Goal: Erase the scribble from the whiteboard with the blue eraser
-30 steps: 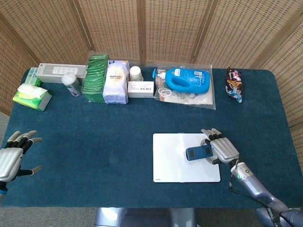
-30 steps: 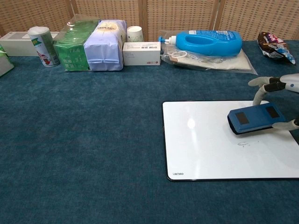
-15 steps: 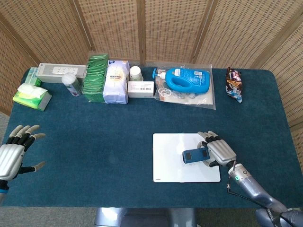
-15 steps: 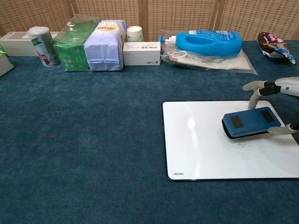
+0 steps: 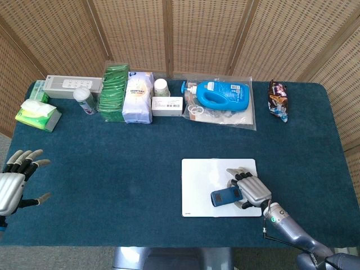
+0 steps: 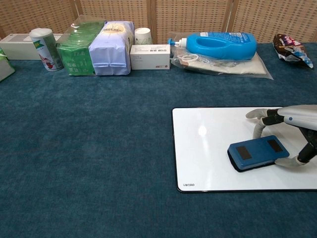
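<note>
Right hand (image 5: 251, 190) holds the flat rectangular blue eraser (image 6: 258, 152) with two dark patches on its top, pressed on the near part of the white rectangular dark-rimmed whiteboard (image 6: 208, 148); no scribble shows on the bare board; the silver forearm reaches in from the near right edge, palm down; fingers (image 6: 261, 114) and thumb clasp the eraser's right end; the left hand (image 5: 12, 184) hovers at the table's left edge, fingers spread, holding nothing.
</note>
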Motion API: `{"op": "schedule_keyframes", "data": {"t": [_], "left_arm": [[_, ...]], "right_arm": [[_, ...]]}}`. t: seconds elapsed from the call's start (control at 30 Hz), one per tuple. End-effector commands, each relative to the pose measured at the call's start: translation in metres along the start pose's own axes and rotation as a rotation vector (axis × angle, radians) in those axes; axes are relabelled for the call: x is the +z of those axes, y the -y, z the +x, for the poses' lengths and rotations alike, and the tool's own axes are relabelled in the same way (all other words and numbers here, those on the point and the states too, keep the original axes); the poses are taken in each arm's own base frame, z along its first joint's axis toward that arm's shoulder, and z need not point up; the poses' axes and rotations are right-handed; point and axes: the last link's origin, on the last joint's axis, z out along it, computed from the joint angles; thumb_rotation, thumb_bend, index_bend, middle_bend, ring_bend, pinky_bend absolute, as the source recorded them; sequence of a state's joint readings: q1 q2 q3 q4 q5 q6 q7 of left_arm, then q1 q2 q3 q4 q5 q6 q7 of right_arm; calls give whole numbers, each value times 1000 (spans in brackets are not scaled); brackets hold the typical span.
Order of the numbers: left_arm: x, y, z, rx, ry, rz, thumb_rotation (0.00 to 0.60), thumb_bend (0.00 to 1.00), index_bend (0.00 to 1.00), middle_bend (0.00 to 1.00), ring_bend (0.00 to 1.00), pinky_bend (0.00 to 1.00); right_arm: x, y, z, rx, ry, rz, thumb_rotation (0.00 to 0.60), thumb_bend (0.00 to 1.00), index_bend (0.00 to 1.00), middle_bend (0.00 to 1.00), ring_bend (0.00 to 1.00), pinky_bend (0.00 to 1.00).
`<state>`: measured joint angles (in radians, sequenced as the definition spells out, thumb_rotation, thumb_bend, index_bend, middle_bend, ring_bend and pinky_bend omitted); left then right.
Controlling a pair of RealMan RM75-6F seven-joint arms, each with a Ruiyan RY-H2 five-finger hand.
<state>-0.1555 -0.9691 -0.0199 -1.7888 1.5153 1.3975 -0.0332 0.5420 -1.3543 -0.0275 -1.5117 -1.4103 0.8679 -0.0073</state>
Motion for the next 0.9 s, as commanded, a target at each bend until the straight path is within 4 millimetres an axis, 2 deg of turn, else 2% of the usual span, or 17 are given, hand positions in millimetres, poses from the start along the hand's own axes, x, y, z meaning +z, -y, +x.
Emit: {"op": "schedule_keyframes", "data": {"t": [0.03,0.37,0.67,0.9], "left_arm": [[0,0,0,0,0,1,600,172,249,124,101,0],[2,-2,-1,4,1,-2,600,173,249,124,95,0],[4,-4,-3,7,8,-2,600,173,249,124,86,0],[5,-3,-3,5,8,0,600,173,249,124,86,0]], "right_arm": [[1,-1,-1,-1,2,-3,600,305,652,64,0,0],[-5,-18,4,-3,-16,-47,600,304,653,64,0,0],[-12,-39,25,-20,-57,-102,600,305,653,65,0,0],[-9,-31,33,-8,-67,-86,600,304,653,64,0,0]]}}
